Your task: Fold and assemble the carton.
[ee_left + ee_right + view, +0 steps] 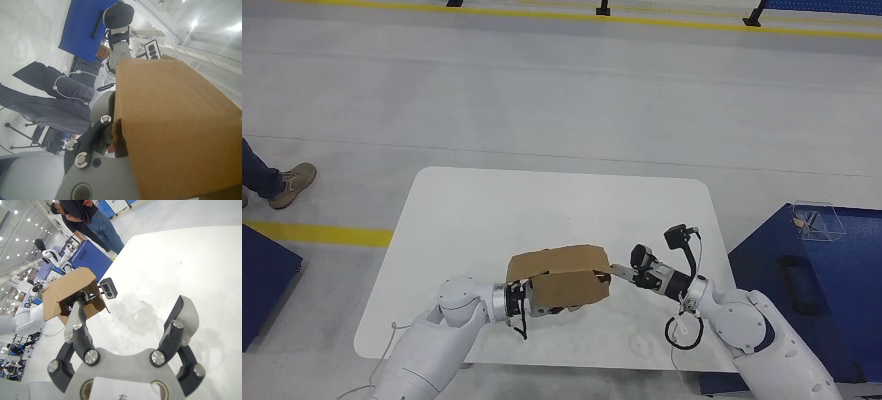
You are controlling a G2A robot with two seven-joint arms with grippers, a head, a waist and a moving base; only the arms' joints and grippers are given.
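Got a smooth white desk (542, 200) here, rounded corners, spread out under the carton (557, 275). Next down in size, the carton itself: plain brown corrugated cardboard, boxy and roughly rectangular, lying long-ways and held up clear of the desk, shadow thrown on the white top below it. Matte, fibrous faces with crisp creases, plus one slightly ragged corner at the left end. Open at the right end, with a flap sticking out there.

At the carton's left end, the left pincer (519, 302): grey metal links, shiny pins, clamped onto the cardboard wall. At the carton's right end, the right pincer (130, 301), spread wide with nothing in it. Ribbed black rubber pads (171, 315) on pale grey fingers, one tip right at the mouth of the open end, the other well out to the side.
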